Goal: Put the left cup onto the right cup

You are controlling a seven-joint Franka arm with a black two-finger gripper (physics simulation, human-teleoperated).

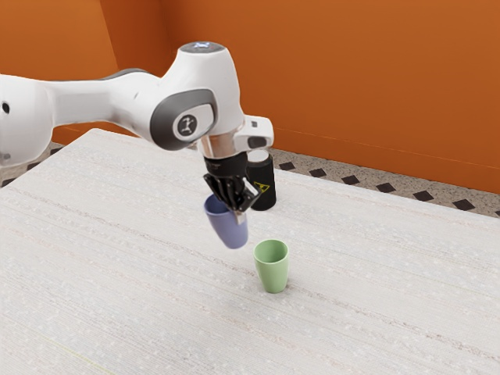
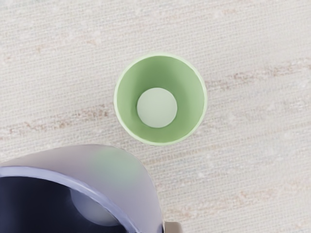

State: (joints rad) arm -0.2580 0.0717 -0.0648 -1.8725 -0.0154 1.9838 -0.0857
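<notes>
Gripper (image 1: 233, 205) is pinched on the rim wall of the blue cup (image 1: 227, 224), 1 finger looks inside and 1 outside, narrow gap, nothing else in it. The cup hangs clear of the table (image 1: 109, 266), tilted, and the rim grip leaves its base free for stacking. Green cup (image 1: 271, 266) stands upright on the table, just beside and below, toward the exterior view's right. Wrist view looks straight down into the green cup (image 2: 160, 99) with the blue cup (image 2: 104, 177) off to 1 side, so I judge we're not centred: shift over and level before lowering, else the base clips the green rim and tips it
</notes>
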